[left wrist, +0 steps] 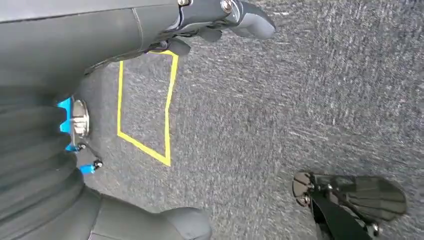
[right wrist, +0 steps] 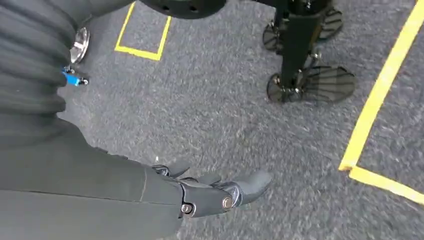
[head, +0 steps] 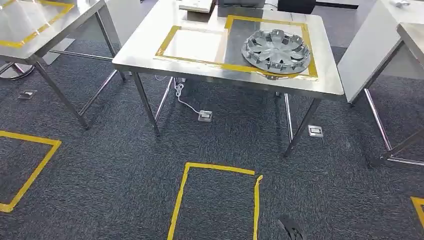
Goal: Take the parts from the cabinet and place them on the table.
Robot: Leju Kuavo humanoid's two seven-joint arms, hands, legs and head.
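A grey wheel cover (head: 275, 49) lies on the steel table (head: 145, 42) ahead, inside a yellow taped rectangle at the table's right part. A smaller taped rectangle (head: 192, 45) to its left holds nothing. My left hand (left wrist: 220, 17) hangs over the carpet with its fingers loosely spread and nothing in it. My right hand (right wrist: 215, 190) also hangs above the carpet, fingers apart, holding nothing.
A second steel table (head: 30, 30) with yellow tape stands at the left, and another table (head: 385, 45) at the right. Yellow taped squares (head: 217, 200) mark the dark carpet. A white cable and floor sockets (head: 205, 116) lie under the middle table.
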